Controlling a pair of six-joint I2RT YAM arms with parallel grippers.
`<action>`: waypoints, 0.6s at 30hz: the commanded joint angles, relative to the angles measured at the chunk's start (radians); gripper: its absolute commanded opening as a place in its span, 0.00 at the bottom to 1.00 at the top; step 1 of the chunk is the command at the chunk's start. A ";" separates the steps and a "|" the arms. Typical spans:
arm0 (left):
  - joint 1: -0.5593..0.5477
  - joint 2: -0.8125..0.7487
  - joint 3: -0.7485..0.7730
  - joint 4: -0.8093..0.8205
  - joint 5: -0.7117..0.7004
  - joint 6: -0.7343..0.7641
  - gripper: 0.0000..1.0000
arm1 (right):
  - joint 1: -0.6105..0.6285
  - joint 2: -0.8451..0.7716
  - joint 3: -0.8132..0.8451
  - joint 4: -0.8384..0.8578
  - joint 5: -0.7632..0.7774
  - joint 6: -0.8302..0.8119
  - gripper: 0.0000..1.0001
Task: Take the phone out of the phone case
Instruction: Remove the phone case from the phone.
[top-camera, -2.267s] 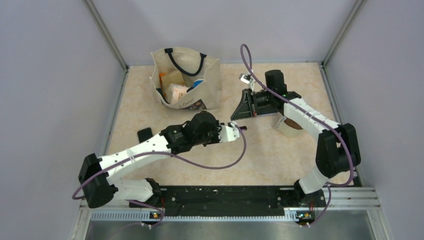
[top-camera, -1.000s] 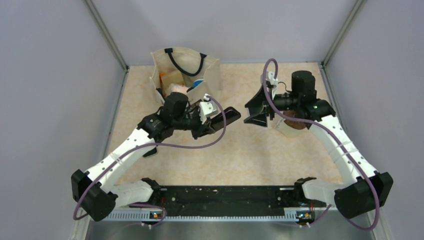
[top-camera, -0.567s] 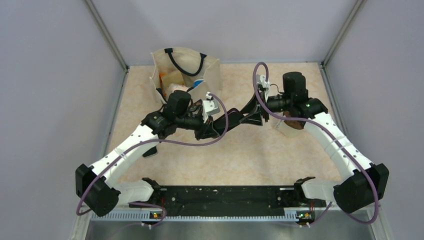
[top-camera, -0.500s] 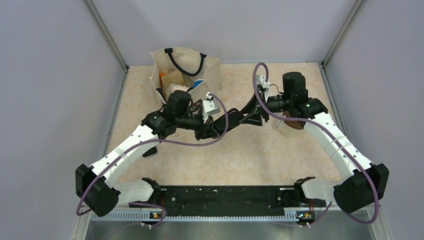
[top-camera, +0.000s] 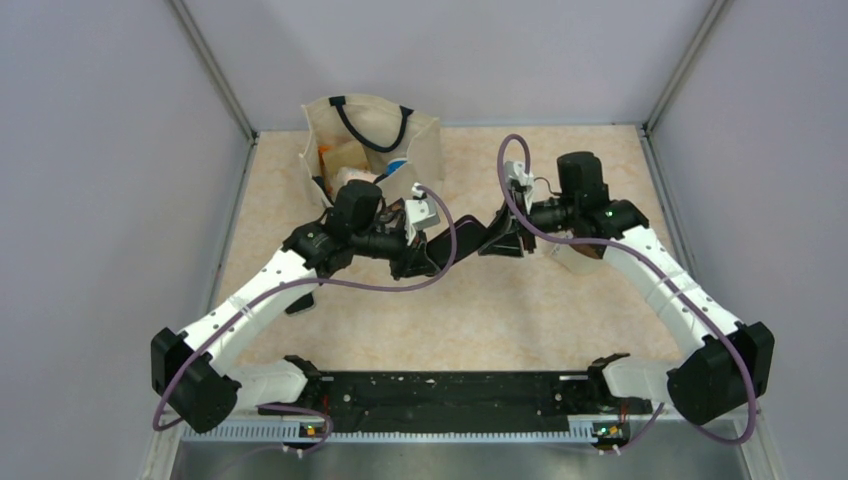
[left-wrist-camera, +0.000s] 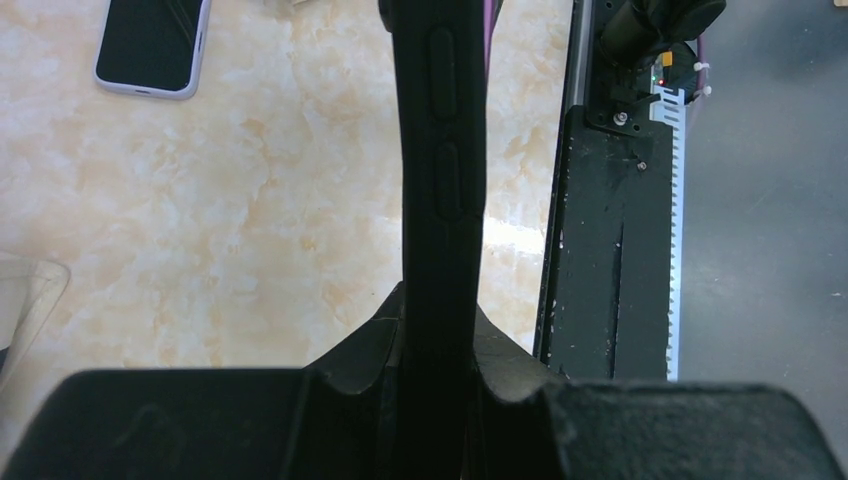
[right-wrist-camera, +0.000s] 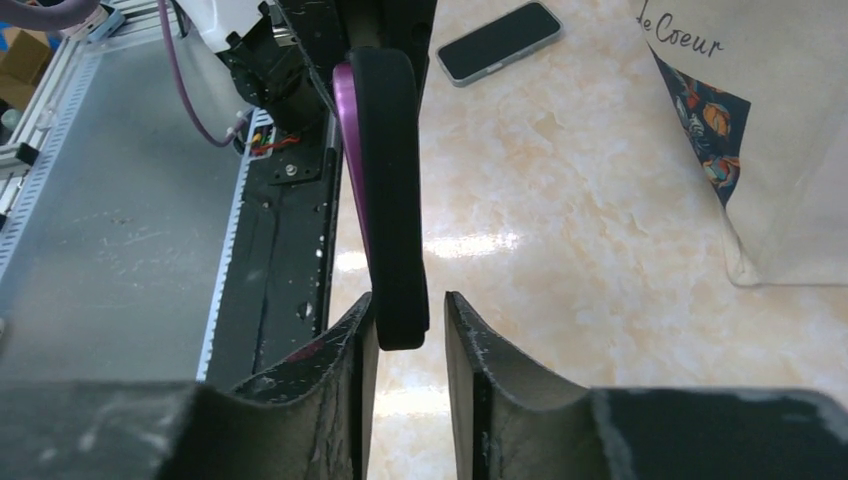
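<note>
Beside the cream tote bag (top-camera: 420, 172), left tool (left-wrist-camera: 437, 312) stays clamped on the black phone case (top-camera: 465, 237). Right tool (right-wrist-camera: 408, 306) has narrowed around its free end, not yet gripping. Extraction is judged imminent.

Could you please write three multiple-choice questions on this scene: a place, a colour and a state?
1. Where is the spare phone? A on the table; B in a drawer; C on the floor.
2. What colour are the cables? A green; B purple; C white.
3. The left claw is: A open; B shut on the cased phone; C out of view.
Answers: A, it lies flat on the marbled surface; B, purple loops show from overhead; B, it pinches the black case edge-on.
</note>
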 joint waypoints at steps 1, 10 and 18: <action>0.002 -0.012 0.016 0.098 0.049 0.002 0.00 | 0.021 0.010 0.013 0.001 -0.041 -0.031 0.24; 0.001 -0.010 0.020 0.062 0.118 0.108 0.00 | 0.044 0.015 0.051 -0.191 -0.073 -0.249 0.00; 0.001 0.040 0.091 -0.159 0.286 0.407 0.00 | 0.076 -0.037 0.045 -0.253 -0.043 -0.406 0.00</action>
